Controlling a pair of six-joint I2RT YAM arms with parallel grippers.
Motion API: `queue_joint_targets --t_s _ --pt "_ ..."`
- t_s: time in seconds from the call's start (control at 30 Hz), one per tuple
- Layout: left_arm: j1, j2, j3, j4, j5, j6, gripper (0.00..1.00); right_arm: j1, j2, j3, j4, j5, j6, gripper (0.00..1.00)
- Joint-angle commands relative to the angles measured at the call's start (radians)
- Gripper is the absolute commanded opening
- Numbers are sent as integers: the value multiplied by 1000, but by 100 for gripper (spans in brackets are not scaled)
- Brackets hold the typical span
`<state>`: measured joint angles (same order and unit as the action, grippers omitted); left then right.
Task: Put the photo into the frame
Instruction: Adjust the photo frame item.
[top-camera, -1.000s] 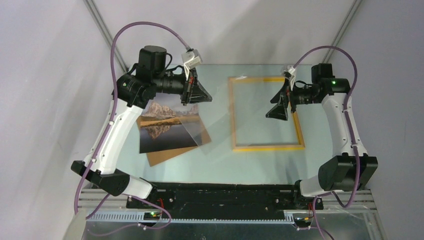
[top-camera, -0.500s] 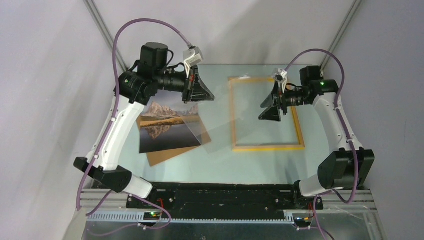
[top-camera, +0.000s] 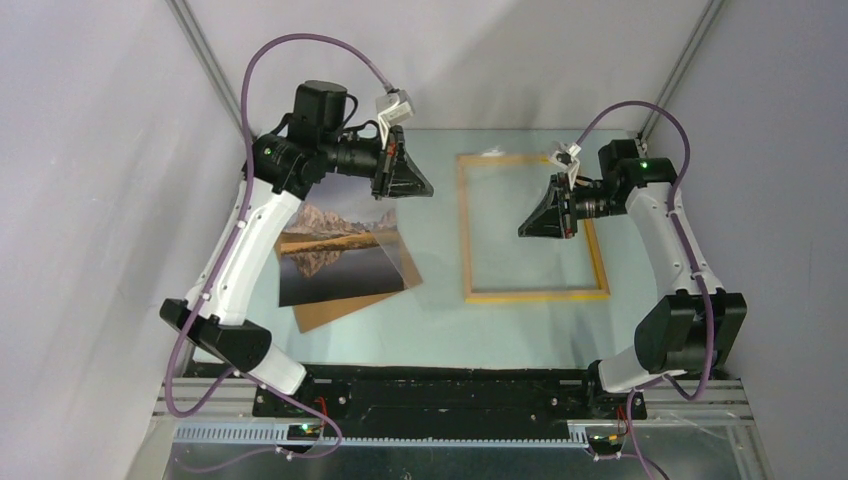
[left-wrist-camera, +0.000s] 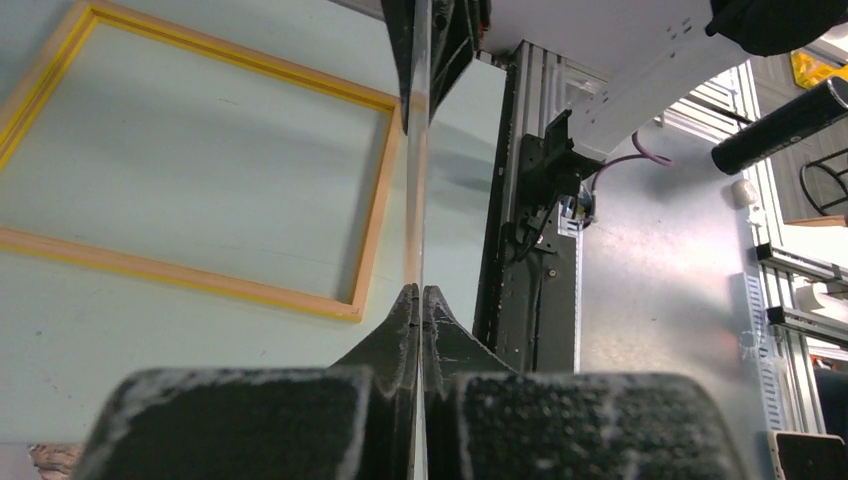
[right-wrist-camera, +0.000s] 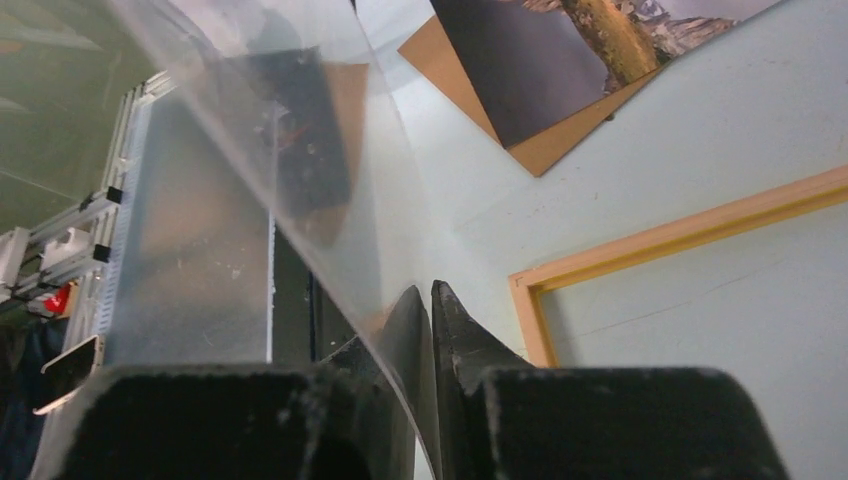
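Top view first: the photo (top-camera: 335, 260) is seen lying face up left of centre, on a brown board (top-camera: 325, 315) that pokes out past its lower edge. Both are flat on the bench (top-camera: 440, 330). The frame (top-camera: 535, 295) is laid flat right of centre, apart from the photo, with bare bench showing through it. The left tool (top-camera: 425, 190) is held up above the photo's upper right corner and the right tool (top-camera: 524, 231) over the frame's right half, tips pointed toward each other. What's gripped can't really be made out from up here.

Left wrist view: the left tool (left-wrist-camera: 420, 295) is clamped tight on a clear sheet (left-wrist-camera: 417, 150), seen edge-on as a thin line running up the middle. The frame (left-wrist-camera: 200, 280) is spread across the left side.

Right wrist view: the right tool (right-wrist-camera: 427, 300) has its fingers drawn nearly together, with the clear sheet (right-wrist-camera: 300, 150) caught between them and sweeping off to the upper left. The photo (right-wrist-camera: 560, 50) and brown board (right-wrist-camera: 448, 70) are seen along the top, a frame (right-wrist-camera: 680, 225) corner at lower right
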<state>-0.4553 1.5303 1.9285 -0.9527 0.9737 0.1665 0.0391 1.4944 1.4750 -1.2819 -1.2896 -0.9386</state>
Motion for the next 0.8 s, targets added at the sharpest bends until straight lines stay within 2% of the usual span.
queue_joint_targets --t_s 0.0,0.13,0.17,0.2,0.27,0.33,0.37,0.4,0.43,0.47,0.5,0.57,0.77 --pt "21 13 55 22 28 12 0 -26 15 39 -134 -46 -110 10" --pt "33 30 63 22 10 14 0 -30 25 56 -178 -48 -124 7" --pt "35 35 71 23 5 14 0 -30 25 60 -183 -48 -122 1" --pt "37 44 75 23 -4 12 1 -30 26 62 -184 -50 -114 0" --pt "39 59 95 22 -21 7 11 -30 25 58 -174 -61 -89 0" --pt "42 81 122 22 -43 -4 27 -51 21 49 -145 -88 -43 0" --pt "44 87 142 21 -53 -15 42 -55 19 45 -113 -91 -24 0" --pt "45 102 151 20 -75 -22 50 -60 12 35 -95 -95 22 0" --pt "49 108 168 21 -90 -36 66 -64 7 29 -44 -96 49 0" --pt "50 117 176 21 -125 -43 73 -71 -5 12 -11 -94 117 0" --pt "55 120 187 20 -160 -52 86 -74 -14 2 60 -91 151 0" --pt "67 124 188 20 -194 -66 97 -84 -36 -30 166 -72 300 0" --pt "131 114 156 23 -238 -148 100 -107 -53 -76 362 -19 531 0"
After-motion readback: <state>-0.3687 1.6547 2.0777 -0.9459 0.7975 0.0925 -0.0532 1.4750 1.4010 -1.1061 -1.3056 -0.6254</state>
